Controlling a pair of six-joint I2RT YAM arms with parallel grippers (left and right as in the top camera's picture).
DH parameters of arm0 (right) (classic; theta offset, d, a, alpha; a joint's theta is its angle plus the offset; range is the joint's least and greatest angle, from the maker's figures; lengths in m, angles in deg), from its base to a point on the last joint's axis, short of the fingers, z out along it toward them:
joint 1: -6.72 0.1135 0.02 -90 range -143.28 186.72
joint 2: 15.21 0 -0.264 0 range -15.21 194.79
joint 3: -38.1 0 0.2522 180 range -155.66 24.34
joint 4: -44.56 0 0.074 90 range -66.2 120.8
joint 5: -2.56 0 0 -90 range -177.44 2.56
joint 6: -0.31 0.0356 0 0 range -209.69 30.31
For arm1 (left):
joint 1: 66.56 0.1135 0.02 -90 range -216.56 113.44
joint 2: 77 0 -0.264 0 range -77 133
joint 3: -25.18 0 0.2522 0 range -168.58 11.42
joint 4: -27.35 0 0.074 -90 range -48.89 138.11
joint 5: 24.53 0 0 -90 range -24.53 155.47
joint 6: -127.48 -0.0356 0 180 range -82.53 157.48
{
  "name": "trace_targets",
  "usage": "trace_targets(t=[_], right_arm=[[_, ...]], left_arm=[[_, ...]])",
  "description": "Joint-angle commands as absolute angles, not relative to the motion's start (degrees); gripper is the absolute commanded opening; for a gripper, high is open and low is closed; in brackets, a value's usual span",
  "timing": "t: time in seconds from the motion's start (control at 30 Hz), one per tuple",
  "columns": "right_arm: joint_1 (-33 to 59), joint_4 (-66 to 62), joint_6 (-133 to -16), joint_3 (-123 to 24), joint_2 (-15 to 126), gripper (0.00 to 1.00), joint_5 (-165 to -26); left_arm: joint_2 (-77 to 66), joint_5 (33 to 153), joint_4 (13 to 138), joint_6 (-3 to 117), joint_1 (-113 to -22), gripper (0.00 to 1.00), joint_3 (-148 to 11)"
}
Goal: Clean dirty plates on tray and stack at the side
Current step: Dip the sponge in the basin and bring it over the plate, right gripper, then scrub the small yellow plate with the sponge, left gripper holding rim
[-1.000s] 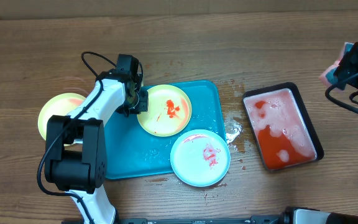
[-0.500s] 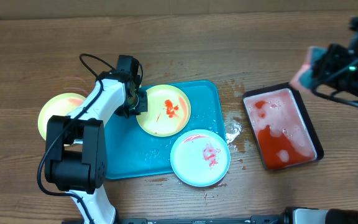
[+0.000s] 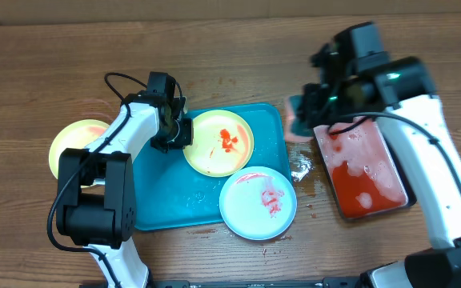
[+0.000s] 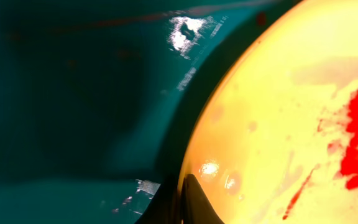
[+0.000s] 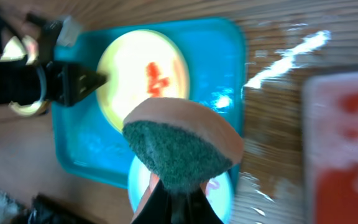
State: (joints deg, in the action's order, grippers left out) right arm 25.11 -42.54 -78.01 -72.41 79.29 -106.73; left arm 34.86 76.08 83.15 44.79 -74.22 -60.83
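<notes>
A yellow-green plate (image 3: 218, 142) smeared with red sauce lies on the turquoise tray (image 3: 166, 192). My left gripper (image 3: 181, 132) is shut on its left rim; in the left wrist view the gripper (image 4: 188, 199) pinches the edge of that plate (image 4: 291, 112). A pale blue plate (image 3: 258, 202) with pink smears sits at the tray's front right corner. Another yellow-green plate (image 3: 78, 148) rests on the table to the left, partly under the left arm. My right gripper (image 5: 179, 196) is shut on a pink sponge (image 5: 179, 143) with its green side facing the camera. The sponge (image 3: 298, 120) hangs over the tray's right edge.
A black tray (image 3: 362, 164) of red liquid and foam stands right of the turquoise tray. Wet streaks (image 3: 302, 172) lie on the wooden table between the two trays. The right arm (image 3: 422, 152) reaches over the black tray.
The right arm has swung in from the far right with the sponge to the tray's right edge. The left gripper has nudged the sauced yellow-green plate slightly to the right.
</notes>
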Motion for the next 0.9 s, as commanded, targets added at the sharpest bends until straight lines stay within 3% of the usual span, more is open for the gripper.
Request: trace_targets(t=[0.0,0.4,0.87], right_arm=[[29.4,-39.4,-79.7,-71.0,81.1,0.04,-111.1],[40.5,-29.3,-85.2,-69.5,94.9,0.04,-114.6],[43.4,-13.7,-72.2,-69.4,110.9,0.04,-110.5]], left_arm=[[35.1,80.6,82.7,41.9,-74.0,0.04,-58.4],[35.1,83.6,80.4,41.7,-74.0,0.04,-57.3],[35.1,83.5,81.3,41.7,-74.0,0.04,-57.3]])
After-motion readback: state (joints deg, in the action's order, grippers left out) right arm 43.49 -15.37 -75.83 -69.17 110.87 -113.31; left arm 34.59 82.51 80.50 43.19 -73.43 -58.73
